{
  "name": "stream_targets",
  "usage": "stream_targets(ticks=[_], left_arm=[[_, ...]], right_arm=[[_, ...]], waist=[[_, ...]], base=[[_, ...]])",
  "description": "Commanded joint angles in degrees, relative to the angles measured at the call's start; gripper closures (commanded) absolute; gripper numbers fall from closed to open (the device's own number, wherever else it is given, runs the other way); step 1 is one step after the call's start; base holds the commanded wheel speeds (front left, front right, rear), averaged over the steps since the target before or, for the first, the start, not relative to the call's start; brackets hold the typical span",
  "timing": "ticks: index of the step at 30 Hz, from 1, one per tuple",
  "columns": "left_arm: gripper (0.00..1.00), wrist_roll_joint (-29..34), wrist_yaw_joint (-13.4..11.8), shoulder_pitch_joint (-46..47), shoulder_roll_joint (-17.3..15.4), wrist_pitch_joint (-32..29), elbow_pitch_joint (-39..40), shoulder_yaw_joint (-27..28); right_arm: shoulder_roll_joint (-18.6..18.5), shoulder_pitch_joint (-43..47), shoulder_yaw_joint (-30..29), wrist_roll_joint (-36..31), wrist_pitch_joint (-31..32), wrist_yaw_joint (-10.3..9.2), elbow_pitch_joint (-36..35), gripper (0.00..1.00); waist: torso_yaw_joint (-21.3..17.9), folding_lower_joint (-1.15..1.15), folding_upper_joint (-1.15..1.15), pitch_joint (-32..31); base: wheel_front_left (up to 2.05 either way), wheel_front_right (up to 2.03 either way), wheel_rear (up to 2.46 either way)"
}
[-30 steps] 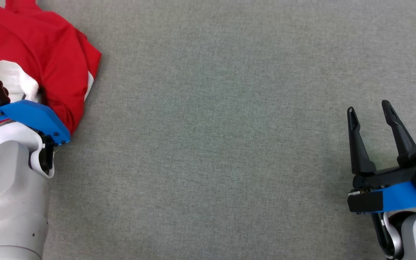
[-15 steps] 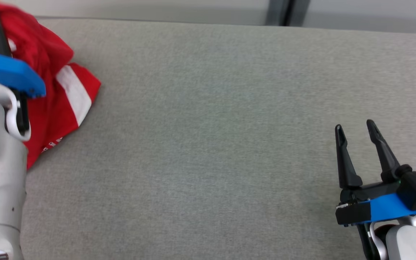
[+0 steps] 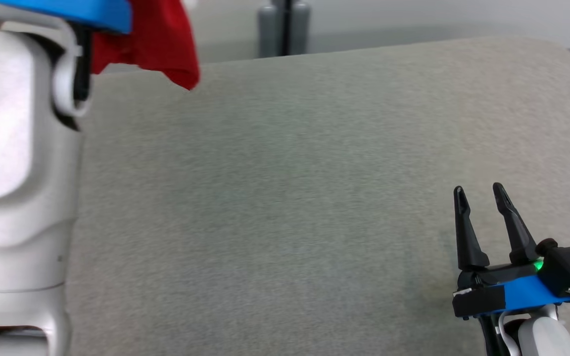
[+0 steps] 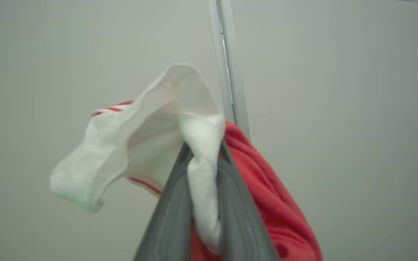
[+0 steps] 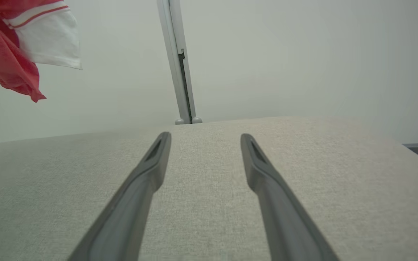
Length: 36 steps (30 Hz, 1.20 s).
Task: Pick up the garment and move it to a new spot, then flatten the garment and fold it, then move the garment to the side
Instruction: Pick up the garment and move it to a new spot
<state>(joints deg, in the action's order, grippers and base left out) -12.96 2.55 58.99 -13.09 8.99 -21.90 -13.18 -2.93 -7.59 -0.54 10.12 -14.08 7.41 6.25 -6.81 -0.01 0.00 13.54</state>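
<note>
At the table's (image 3: 285, 198) near right corner, the right gripper (image 3: 478, 189) is sitting over the grey cloth top. Its two dark fingers are pointing toward the far edge and standing wide apart, with nothing between them. Whether it is touching the top: cannot tell. A green light is glowing on its wrist block, just above the blue bracket.

Along the table's left side, the pale left forearm (image 3: 13, 123) is rising steeply toward the far edge, with a blue bracket at its upper end.

Left gripper (image 4: 205, 152): its fingers are pressing together on a bunched white fold of the garment (image 4: 151, 134), so it is gripping the cloth. The garment is red with white panels and thin red stripes. Seen from the left wrist, the white part is flaring out past the fingertips and off to one side, and the red part is draping down along one finger.

Position of the garment: it is hanging in the air above the table's far left corner, clear of the top. From the head camera, a red corner is dangling just over the far edge.

Beyond the table's far edge, a grey upright post (image 5: 180, 72) is standing near the middle, and a plain pale wall (image 5: 303, 54) is running behind it.
</note>
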Motion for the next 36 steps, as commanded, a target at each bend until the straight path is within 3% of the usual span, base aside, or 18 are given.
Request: stream_targets(ticks=[1,6,11,23,24,25,28,36], left_arm=[[1.0,0.2,0.3,0.7,0.7,-0.7,1.1,-0.8],[1.0,0.6,1.1,-0.9,4.4,-3.2,3.8,-5.7],[1.0,-0.2,2.1,-4.2,7.5,-3.4,1.2,-10.6],[1.0,-4.8,2.8,-19.6,10.2,-0.4,-12.0,-21.5],[0.65,-5.2,2.8,-20.3,10.2,0.1,-12.7,-22.2],[0.0,-5.7,2.7,-20.9,10.2,0.4,-13.3,-23.2],[0.0,-7.2,2.4,-22.0,10.2,1.5,-13.3,-24.9],[0.0,-10.6,-2.9,-22.4,10.1,5.5,-11.0,-24.7]], right_arm=[[0.1,-0.1,0.0,0.6,-0.4,0.14,0.2,0.0],[0.1,-1.3,0.0,1.7,-1.0,0.14,1.3,0.0],[0.1,-1.6,0.3,2.5,-1.1,0.15,2.1,0.0],[0.1,-1.3,0.1,2.8,-1.2,0.14,1.8,0.0],[0.1,-1.3,0.3,2.6,-1.2,0.15,1.8,0.0],[0.1,-1.3,0.2,2.4,-1.2,0.14,1.8,0.0],[0.0,-1.2,0.2,2.0,-1.2,0.15,2.0,0.0],[0.0,0.1,-0.1,1.3,-1.2,0.15,2.1,0.0]], waist=[[-2.0,0.01,0.0,-1.0],[-5.7,0.01,0.0,0.1],[-7.6,0.01,0.0,0.8],[-6.5,0.01,0.0,1.0],[-6.2,0.01,0.0,0.9],[-5.8,0.01,0.0,0.9],[-5.1,0.01,0.0,0.5],[-2.3,0.01,0.0,-2.1]], base=[[0.0,0.0,0.0],[0.0,0.0,0.0],[0.0,0.0,0.0],[0.0,0.0,0.0],[0.0,0.0,0.0],[0.0,0.0,0.0],[0.0,0.0,0.0],[0.0,0.0,0.0]])
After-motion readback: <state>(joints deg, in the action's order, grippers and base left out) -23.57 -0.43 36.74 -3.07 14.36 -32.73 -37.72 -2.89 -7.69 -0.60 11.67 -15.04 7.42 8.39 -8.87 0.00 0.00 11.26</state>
